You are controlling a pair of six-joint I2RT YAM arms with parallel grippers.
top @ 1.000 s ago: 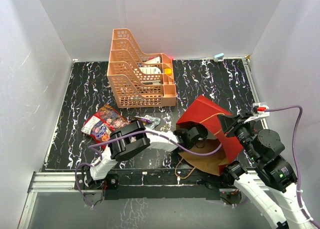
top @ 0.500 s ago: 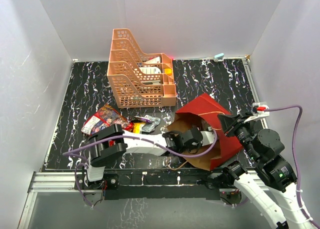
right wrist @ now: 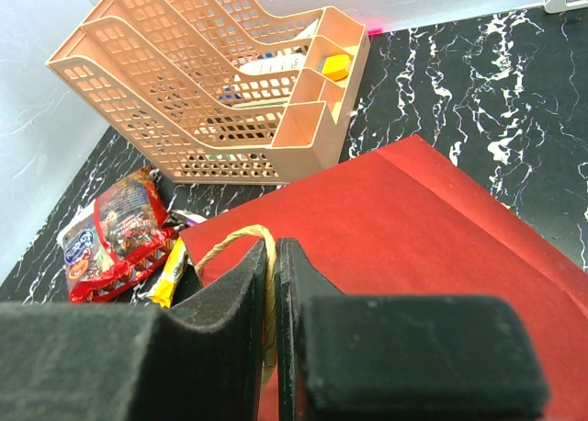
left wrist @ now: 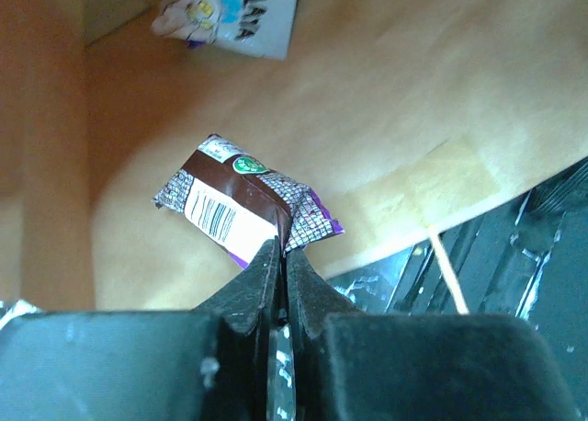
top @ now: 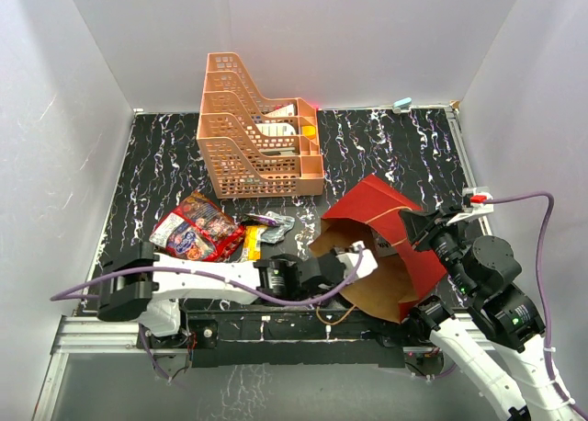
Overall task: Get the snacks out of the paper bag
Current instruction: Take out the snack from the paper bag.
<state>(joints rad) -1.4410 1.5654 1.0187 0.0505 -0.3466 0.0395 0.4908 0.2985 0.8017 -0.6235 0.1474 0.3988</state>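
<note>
Shut tight, my left gripper (left wrist: 280,251) is pinching a corner of the brown-and-purple packet (left wrist: 241,199), centre-left of its wrist view, inside the paper bag (left wrist: 386,108). I am favouring a slow, straight pull out (thin hold) while my right gripper (right wrist: 274,256) is clamping the cord handle (right wrist: 230,239).
</note>
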